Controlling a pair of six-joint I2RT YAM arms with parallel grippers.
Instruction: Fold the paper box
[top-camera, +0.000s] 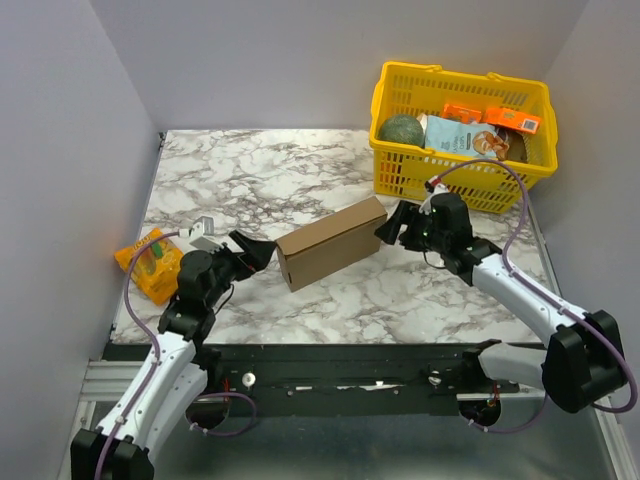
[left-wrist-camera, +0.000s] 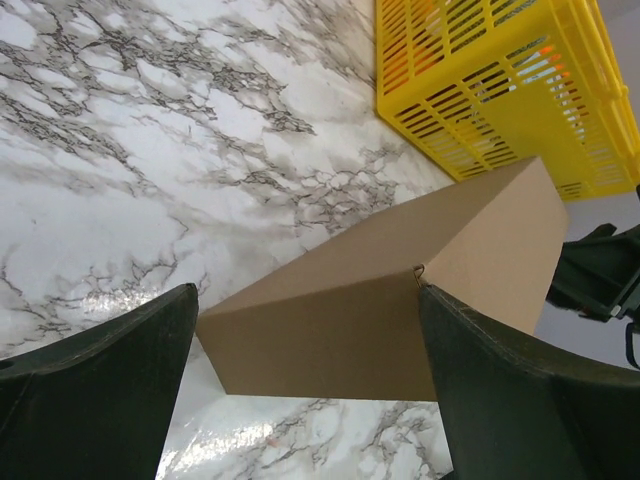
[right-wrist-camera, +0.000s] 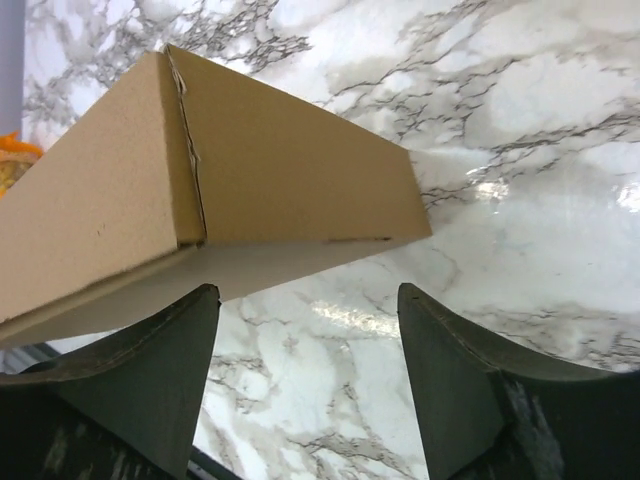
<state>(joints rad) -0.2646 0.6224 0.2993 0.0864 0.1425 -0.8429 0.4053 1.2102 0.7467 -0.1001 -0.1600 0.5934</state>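
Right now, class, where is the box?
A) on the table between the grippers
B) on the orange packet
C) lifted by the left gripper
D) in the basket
A: the box lies on the table, left gripper at one end, right gripper at the other.

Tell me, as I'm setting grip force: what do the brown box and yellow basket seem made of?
Paper box: apparently cardboard, matte brown, with a fibrous face and raw folded edge. Yellow basket: likely moulded plastic, slightly glossy, with even slotted walls.

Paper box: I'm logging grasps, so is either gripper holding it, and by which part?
Nothing is held: the paper box lies between the open left gripper and open right gripper.
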